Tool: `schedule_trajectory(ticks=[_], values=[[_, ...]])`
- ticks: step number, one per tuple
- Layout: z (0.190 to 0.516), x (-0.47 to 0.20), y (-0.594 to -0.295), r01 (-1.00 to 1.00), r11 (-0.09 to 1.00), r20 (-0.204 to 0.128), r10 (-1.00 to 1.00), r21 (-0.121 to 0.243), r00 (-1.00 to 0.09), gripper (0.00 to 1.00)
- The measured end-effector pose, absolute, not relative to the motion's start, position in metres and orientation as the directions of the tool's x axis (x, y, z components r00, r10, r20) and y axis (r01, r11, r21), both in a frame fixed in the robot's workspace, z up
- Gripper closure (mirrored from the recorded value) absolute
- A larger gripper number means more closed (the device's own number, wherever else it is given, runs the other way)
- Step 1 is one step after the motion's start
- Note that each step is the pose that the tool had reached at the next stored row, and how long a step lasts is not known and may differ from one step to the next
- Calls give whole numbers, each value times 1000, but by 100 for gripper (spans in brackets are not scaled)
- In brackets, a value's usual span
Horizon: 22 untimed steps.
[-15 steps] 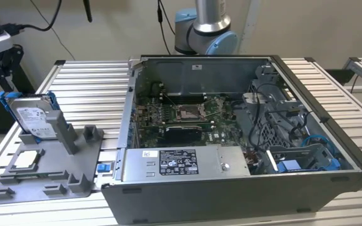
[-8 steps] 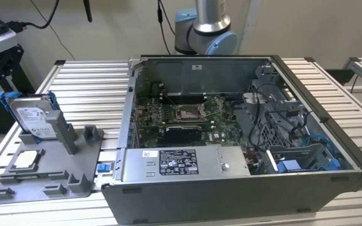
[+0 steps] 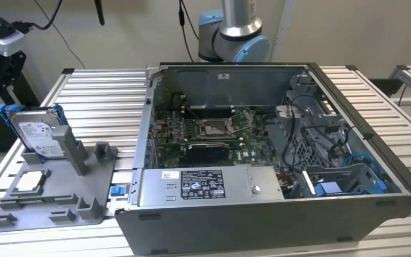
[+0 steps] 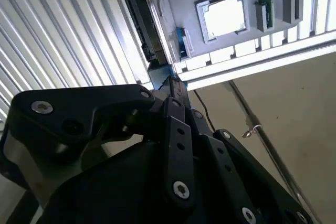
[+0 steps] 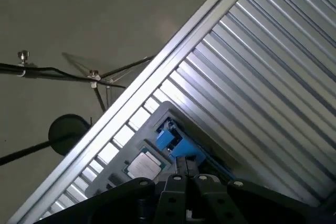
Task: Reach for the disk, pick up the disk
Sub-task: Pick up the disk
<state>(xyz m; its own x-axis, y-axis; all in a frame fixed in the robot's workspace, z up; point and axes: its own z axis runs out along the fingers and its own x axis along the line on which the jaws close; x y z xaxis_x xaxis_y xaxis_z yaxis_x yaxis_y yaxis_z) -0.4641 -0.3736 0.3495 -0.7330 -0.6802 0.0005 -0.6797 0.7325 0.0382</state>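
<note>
Exterior view: the disk (image 3: 38, 131) stands on edge in a grey fixture (image 3: 55, 198) by the counter's (image 3: 98, 96) edge on the exterior view's left. Second wrist view: the gripper (image 4: 170, 85), apart or together I cannot tell, aims at the disk's narrow edge. First wrist view: its blue bracket (image 5: 172, 142) lies just ahead.

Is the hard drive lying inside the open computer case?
No, the hard drive stands upright in the grey holder outside the computer case.

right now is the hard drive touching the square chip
Apart. In the exterior view, bare grey stand separates the upright hard drive from the flat chip.
</note>
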Motion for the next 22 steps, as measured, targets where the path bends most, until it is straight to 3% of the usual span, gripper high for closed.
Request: schedule_trajectory(ticks=[22], values=[[349, -464, -374, -912, 409, 0, -912, 38, -410, 100]])
